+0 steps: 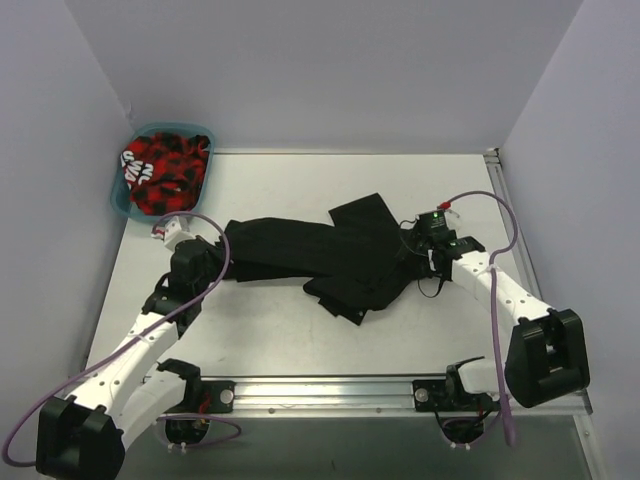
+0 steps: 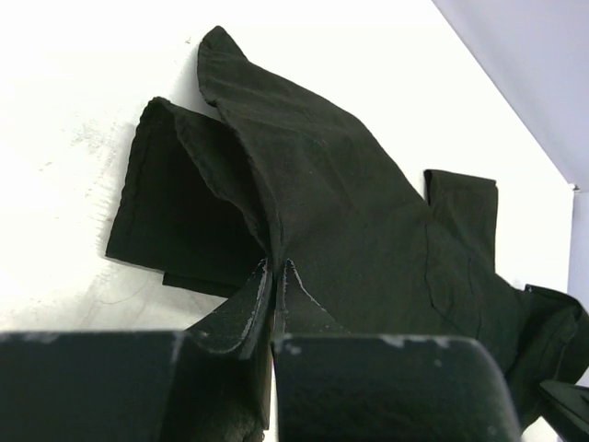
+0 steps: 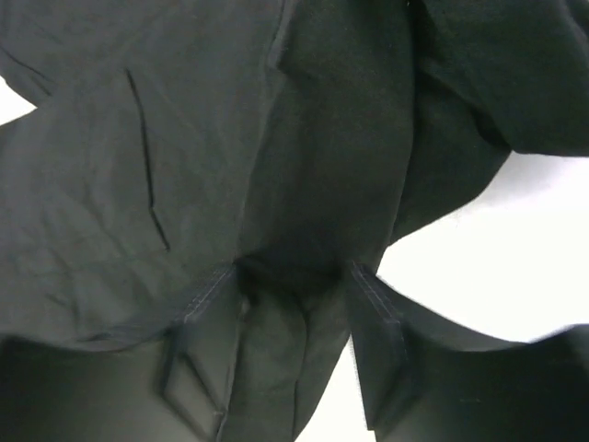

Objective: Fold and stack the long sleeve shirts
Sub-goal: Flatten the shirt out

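A black long sleeve shirt point(image 1: 330, 260) lies crumpled and stretched across the middle of the white table point(image 1: 290, 340). My left gripper point(image 1: 222, 250) is at its left end. In the left wrist view that gripper point(image 2: 276, 267) is shut, pinching a ridge of the shirt point(image 2: 340, 212) that rises in folds from its tips. My right gripper point(image 1: 412, 250) is at the shirt's right end. In the right wrist view its jaws point(image 3: 293, 272) stand apart, with a bunch of the black shirt point(image 3: 184, 138) between the two fingers point(image 3: 373, 304). No buttons or collar show.
A teal basket point(image 1: 122, 200) at the far left corner holds a red and black patterned garment point(image 1: 165, 170). Grey walls close in the table on three sides. A metal rail point(image 1: 330, 392) runs along the near edge between the arm bases.
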Available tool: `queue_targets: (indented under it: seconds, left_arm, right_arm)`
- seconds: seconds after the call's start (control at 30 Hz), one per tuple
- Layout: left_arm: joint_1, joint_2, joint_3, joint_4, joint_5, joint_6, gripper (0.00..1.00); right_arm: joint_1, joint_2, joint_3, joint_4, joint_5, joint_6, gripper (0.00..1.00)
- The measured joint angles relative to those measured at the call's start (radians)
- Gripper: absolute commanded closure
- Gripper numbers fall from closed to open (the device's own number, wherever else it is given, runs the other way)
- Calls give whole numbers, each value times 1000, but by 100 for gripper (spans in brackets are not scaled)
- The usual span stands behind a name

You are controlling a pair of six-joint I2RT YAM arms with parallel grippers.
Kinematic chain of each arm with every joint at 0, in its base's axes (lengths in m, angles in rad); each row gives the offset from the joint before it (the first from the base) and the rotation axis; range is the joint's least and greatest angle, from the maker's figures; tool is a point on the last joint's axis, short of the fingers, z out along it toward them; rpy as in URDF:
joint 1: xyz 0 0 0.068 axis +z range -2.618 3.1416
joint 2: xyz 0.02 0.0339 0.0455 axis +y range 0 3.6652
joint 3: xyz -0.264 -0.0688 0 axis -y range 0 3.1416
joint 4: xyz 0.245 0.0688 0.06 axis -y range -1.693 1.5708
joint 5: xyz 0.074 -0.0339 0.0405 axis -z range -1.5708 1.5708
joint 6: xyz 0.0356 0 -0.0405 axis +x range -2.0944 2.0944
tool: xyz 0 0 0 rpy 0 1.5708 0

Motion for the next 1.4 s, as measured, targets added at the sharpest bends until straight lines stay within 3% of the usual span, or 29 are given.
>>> queue_targets:
  seconds: [0.03,0.1,0.13,0.2,0.37,0.73,1.07,1.4]
  left_arm:
    - [0,0,6,-10,0,6,99]
    - [0,0,19,-27,0,15,99]
    - [0,0,27,-32,0,19,99]
    - [2,7,46,-41,0,30,100]
    - [37,87,176,-85,14,77,100]
    - [150,161,570,-135,60,210,100]
    - [150,-8,703,-282,79,315,100]
    - [148,-124,1078,-387,100,423,100]
  right_arm:
    - [0,14,0,6,-3,0,67]
    - [0,28,0,8,-6,-5,79]
    - [-1,29,0,8,-6,-6,91]
    - [-7,28,2,7,-6,-18,100]
    - [-56,26,92,-62,-11,-65,100]
    - [-232,-137,554,-186,-88,-196,100]
    - [-242,-365,676,-335,-160,-243,100]
    - [-242,-467,995,-416,-203,-280,100]
